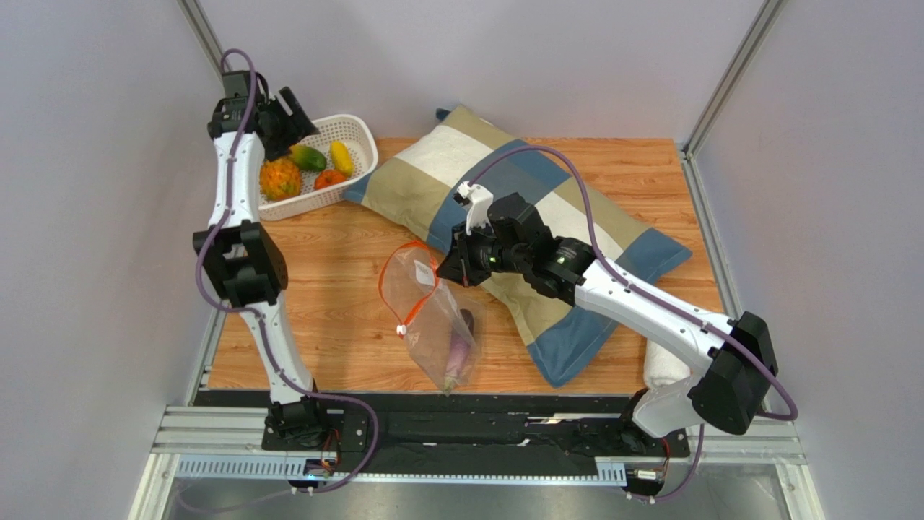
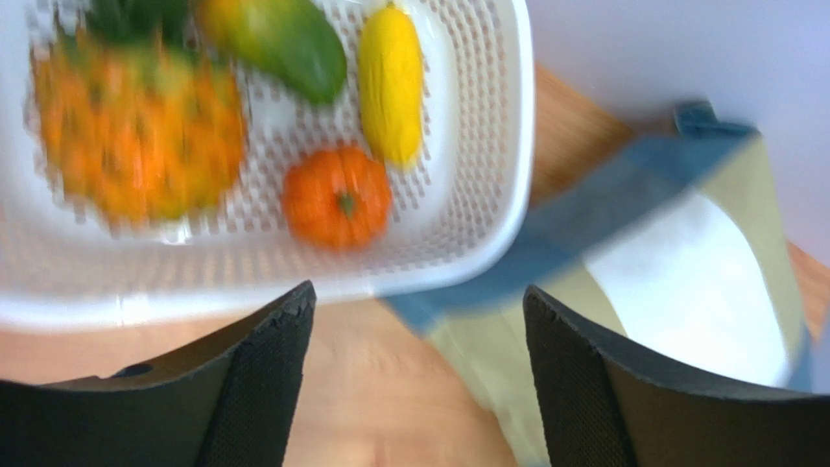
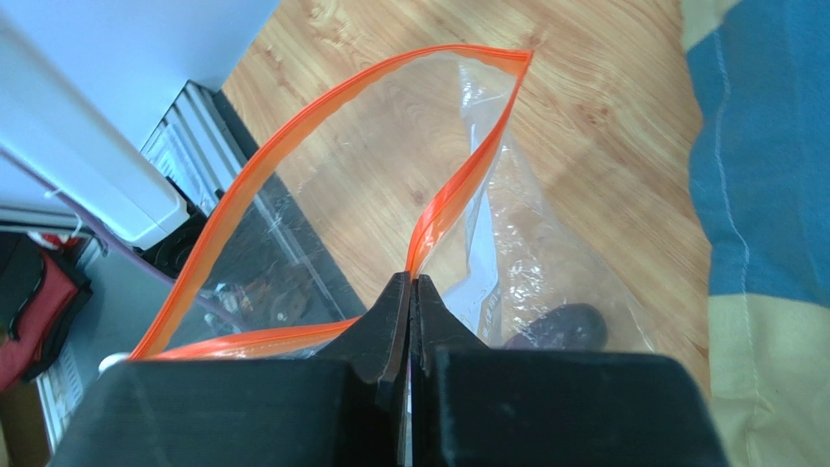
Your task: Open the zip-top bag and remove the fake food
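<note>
Four fake food pieces [image 1: 280,179] lie in the white basket [image 1: 358,128]; only the purple eggplant [image 1: 461,352] is left inside the zip-top bag [image 1: 425,309] — open on the table [image 1: 325,314], its orange strip [image 3: 292,146] pinched by your right gripper [image 3: 411,292]. Your left gripper [image 2: 419,326] gapes empty above the basket.

fake food [image 1: 281,179] in basket [image 1: 367,146] far left, pillow [image 1: 477,163] beside it, zip-top bag [image 1: 428,309] nearer.

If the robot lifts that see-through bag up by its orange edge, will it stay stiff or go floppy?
Probably floppy: the zip-top bag is thin, crinkly plastic, and its orange rim bends in a loop where the right gripper pinches it. It would likely sag at the bottom, because the eggplant lies low inside. It also looks light.
</note>
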`<act>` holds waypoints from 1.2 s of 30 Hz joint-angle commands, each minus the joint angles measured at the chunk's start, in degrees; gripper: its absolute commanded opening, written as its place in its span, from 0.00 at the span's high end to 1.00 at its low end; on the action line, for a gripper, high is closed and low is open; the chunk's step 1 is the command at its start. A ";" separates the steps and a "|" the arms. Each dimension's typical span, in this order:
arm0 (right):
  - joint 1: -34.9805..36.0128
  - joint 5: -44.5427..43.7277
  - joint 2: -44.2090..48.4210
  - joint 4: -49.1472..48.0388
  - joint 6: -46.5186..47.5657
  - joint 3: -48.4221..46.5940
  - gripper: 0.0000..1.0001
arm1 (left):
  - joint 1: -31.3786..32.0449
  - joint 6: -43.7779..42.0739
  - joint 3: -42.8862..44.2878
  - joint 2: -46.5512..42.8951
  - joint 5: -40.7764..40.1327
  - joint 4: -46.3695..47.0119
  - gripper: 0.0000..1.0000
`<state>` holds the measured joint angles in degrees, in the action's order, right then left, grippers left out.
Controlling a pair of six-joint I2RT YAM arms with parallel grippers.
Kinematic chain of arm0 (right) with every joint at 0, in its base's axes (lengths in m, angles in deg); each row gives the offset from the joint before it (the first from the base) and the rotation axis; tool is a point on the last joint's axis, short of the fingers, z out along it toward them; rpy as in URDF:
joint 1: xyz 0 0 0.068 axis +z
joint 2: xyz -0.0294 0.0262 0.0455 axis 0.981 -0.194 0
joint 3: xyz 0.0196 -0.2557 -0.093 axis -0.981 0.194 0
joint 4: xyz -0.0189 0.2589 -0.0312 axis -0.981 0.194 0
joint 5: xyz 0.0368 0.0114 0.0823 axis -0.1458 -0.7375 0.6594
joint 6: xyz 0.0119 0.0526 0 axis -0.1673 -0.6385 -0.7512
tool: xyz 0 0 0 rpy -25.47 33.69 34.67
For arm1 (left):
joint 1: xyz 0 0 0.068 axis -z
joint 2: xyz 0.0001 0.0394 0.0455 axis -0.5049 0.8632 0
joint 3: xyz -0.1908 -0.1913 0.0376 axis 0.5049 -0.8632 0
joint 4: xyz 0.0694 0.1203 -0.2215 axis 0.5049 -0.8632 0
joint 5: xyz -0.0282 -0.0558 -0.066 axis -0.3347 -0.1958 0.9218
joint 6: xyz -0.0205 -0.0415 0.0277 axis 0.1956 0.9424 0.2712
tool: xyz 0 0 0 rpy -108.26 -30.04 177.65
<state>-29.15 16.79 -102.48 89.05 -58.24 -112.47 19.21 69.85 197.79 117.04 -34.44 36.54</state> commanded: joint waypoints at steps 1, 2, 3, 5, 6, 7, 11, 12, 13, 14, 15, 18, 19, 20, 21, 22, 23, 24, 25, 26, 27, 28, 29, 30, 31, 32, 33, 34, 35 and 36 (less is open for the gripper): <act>0.25 5.11 -1.82 -2.12 2.83 -4.43 1.00 | 3.02 4.50 -22.96 -24.98 10.51 2.88 0.21; 0.25 5.55 -2.96 -2.13 3.44 -4.69 1.00 | 4.51 5.55 -35.64 -34.69 14.53 10.83 0.27; 0.34 5.99 -3.58 -1.78 3.62 -5.74 1.00 | 5.22 7.83 -41.25 -39.31 16.14 13.87 0.32; 0.25 6.79 -4.81 -0.55 3.80 -6.62 1.00 | 8.19 8.55 -52.93 -50.28 20.96 19.06 0.56; 0.34 6.79 -4.90 -0.28 3.02 -6.71 1.00 | 9.69 7.25 -55.69 -53.39 21.07 18.82 0.61; 0.34 6.70 -4.82 -0.54 2.66 -6.54 1.00 | 10.84 6.19 -57.81 -56.12 21.77 17.60 0.62; 1.30 6.27 -3.94 -1.25 1.08 -6.19 1.00 | 20.14 6.61 -69.68 -69.73 21.26 16.71 0.85; 1.65 5.65 -3.85 -1.16 0.90 -6.27 1.00 | 21.30 7.14 -71.09 -71.42 20.64 16.62 0.88; 1.83 5.04 -3.59 -1.25 0.73 -6.36 1.00 | 22.27 7.67 -73.54 -74.22 19.68 16.28 0.95; 2.27 4.16 -3.41 -1.07 0.46 -6.54 1.00 | 23.58 8.89 -74.87 -75.47 17.84 16.10 0.97; 2.53 3.63 -3.24 -1.25 0.20 -6.54 1.00 | 24.03 9.51 -76.01 -76.61 17.04 16.10 1.00; 4.12 1.35 -2.27 -2.47 0.46 -6.10 1.00 | 26.66 11.53 -79.45 -78.30 14.23 15.66 1.00; 4.90 0.73 -1.92 -2.91 0.98 -5.58 1.00 | 28.67 12.41 -80.32 -77.95 12.48 14.44 1.00; 5.26 -0.67 -1.92 -3.61 1.16 -5.40 1.00 | 29.82 13.03 -80.59 -77.42 11.59 13.47 1.00; 5.61 -1.46 -1.74 -3.88 1.34 -5.31 1.00 | 30.97 13.38 -80.77 -76.98 10.97 12.07 1.00; 6.14 -3.47 -1.57 -4.23 1.34 -4.96 1.00 | 32.63 14.00 -80.51 -76.02 9.23 10.66 1.00; 6.31 -4.54 -1.39 -5.02 1.17 -4.70 1.00 | 33.26 14.26 -80.25 -75.84 8.17 9.34 1.00; 6.49 -5.59 -0.95 -5.38 0.82 -4.43 1.00 | 33.87 14.70 -80.50 -75.75 7.20 7.85 1.00; 6.84 -7.17 -0.69 -5.81 -0.06 -4.26 1.00 | 34.92 16.01 -80.77 -76.53 5.28 7.31 1.00; 7.02 -7.97 -0.42 -6.34 -0.41 -3.56 1.00 | 35.45 16.63 -81.21 -77.15 4.39 6.87 1.00; 7.28 -9.02 0.19 -7.30 -1.03 -3.20 1.00 | 35.89 17.33 -82.08 -77.76 3.59 6.43 1.00; 7.63 -10.08 0.37 -8.10 -1.55 -2.68 1.00 | 36.51 19.26 -82.70 -79.60 1.85 6.43 1.00; 7.72 -10.52 0.63 -9.58 -3.13 -1.89 1.00 | 36.95 20.23 -83.40 -80.57 0.96 6.69 1.00; 7.81 -11.05 0.89 -10.55 -3.92 -1.36 1.00 | 37.22 20.76 -84.63 -81.28 0.69 7.91 1.00; 8.07 -11.75 0.81 -11.52 -4.80 -0.92 1.00 | 37.30 21.03 -84.99 -81.72 0.51 8.27 1.00; 8.25 -11.84 0.81 -13.79 -6.55 0.04 1.00 | 37.31 21.12 -85.08 -81.38 0.25 8.27 1.00; 8.51 -12.28 0.55 -14.77 -7.18 0.31 1.00 | 37.31 21.03 -85.08 -80.94 0.42 8.45 1.00; 9.47 -13.59 0.28 -15.57 -7.45 0.40 1.00 | 37.39 20.95 -84.90 -79.71 0.33 8.36 1.00; 10.18 -14.38 -0.15 -15.57 -7.54 0.06 1.00 | 37.39 21.03 -84.73 -78.92 -0.10 8.19 1.00; 10.79 -17.18 -1.20 -15.14 -7.45 -0.90 1.00 | 37.48 21.38 -84.47 -78.30 -0.54 7.92 1.00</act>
<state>-20.75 6.56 -103.48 79.93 -62.87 -112.56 56.24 88.99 112.75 36.45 -32.32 44.03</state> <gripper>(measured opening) 0.006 0.000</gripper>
